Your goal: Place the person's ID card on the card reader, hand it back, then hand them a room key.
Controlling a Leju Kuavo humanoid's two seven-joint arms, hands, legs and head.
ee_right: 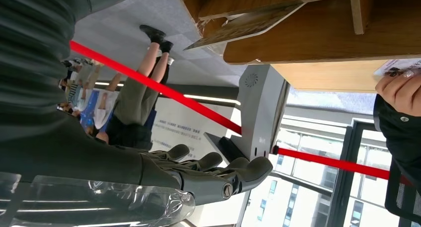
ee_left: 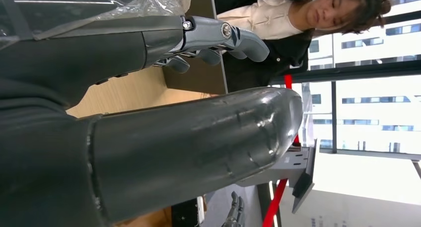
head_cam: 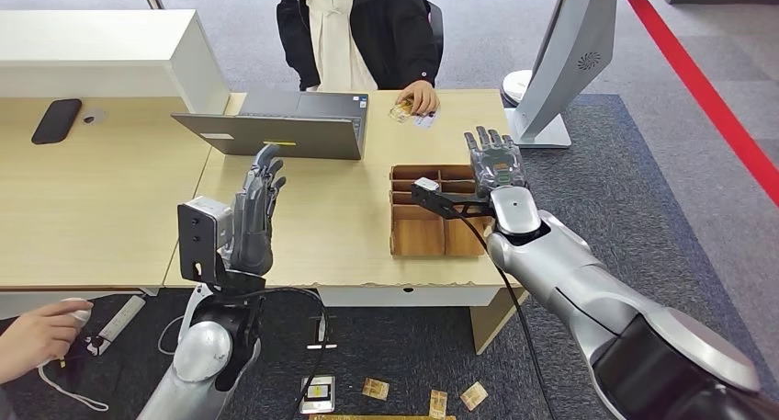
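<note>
**deskwatcher:** Light wooden desk over grey carpet, red barrier belt strung above the floor on the right. We've got a person in a black jacket sitting on the far side, their hand resting on the desk with the ID card lying just under the fingertips. Something yellowish is next to it under the same hand, too small for us to call.

**kuavo_fan:** And the two robot hands?

**deskwatcher:** Left hand is raised over the near edge of the desk, fingers straight and a bit apart, holding nothing. Right hand is up at the far right corner of the brown cardboard tray, fingers spread and pointing toward the person, also holding nothing. It's well short of the card.

**kuavo_fan:** Anything else around?

**deskwatcher:** We see an open grey laptop in front of the person, a black phone far left, a grey stand on the right. Some small cards are lying on the floor under the desk, and another person's hand shows at bottom left.
</note>
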